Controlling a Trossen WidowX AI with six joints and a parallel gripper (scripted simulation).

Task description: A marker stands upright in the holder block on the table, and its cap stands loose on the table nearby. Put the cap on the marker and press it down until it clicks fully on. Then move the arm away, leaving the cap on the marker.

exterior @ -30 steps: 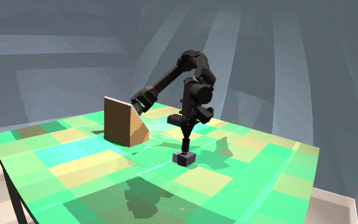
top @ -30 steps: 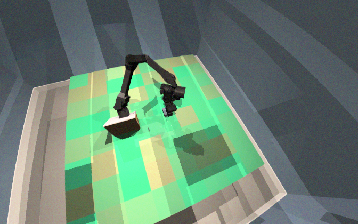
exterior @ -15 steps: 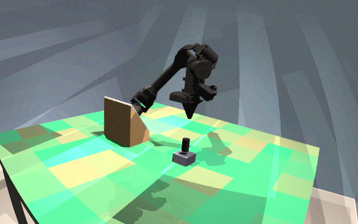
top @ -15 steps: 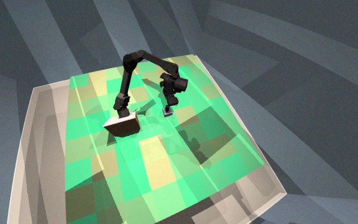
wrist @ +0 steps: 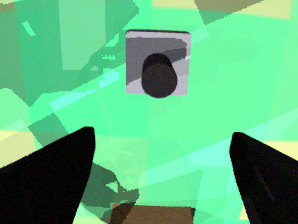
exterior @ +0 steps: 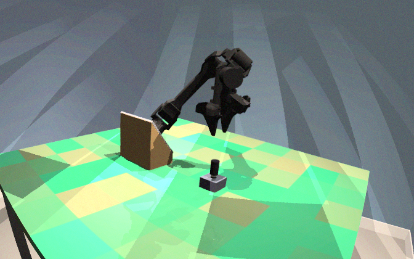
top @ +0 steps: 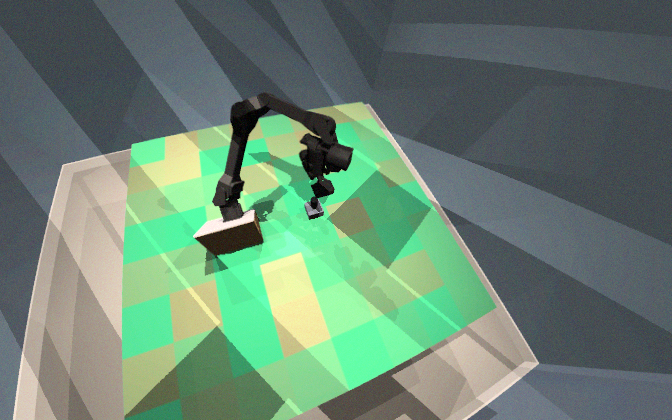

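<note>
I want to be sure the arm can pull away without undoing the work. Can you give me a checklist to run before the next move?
1. Gripper open, nothing between its fingers: ok.
2. Gripper raised above the cap, apart from it: ok.
3. Cap sits on the marker in the holder block, upright: ok.
4. Cap pressed fully home: cannot tell; no seam is visible at this size.
5. Holder block flat on the table: ok.
6. No loose cap seen elsewhere on the table: ok.
</note>
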